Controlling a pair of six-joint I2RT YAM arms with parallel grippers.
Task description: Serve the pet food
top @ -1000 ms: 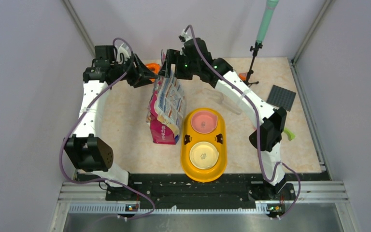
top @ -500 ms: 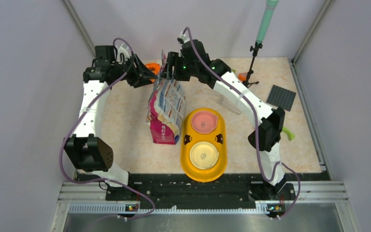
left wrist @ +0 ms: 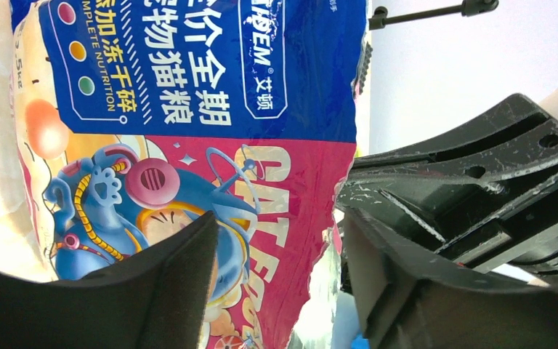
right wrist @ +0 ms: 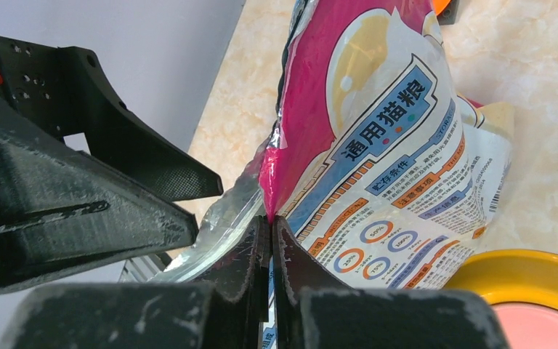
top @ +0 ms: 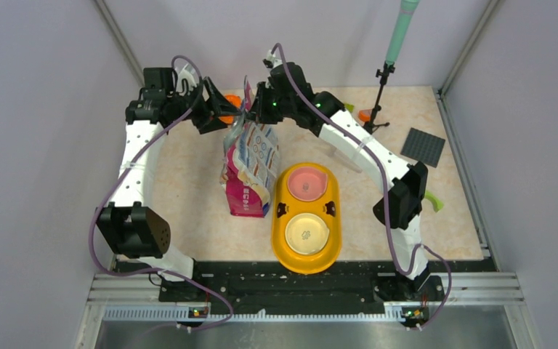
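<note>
One pinch: right end effector (right wrist: pixel 270 222) clamps top edge of cat food bag (top: pixel 251 156); left end effector (left wrist: pixel 280 218) spread. I judge film slippery, floppy, bottom-heavy.

The beige marbled table (top: pixel 203 211) is carrying several items. A magenta-and-blue cat-food bag (top: pixel 251 174) is standing near its centre, and a yellow two-bowl feeder (top: pixel 277 234) is lying just beside it, toward the right. A black stand (top: pixel 379 94) is rising at the far edge, with an orange piece (top: pixel 364 115) sitting by its foot. A dark studded plate (top: pixel 423 147) and a green object (top: pixel 434 203) are lying at the right.
</note>
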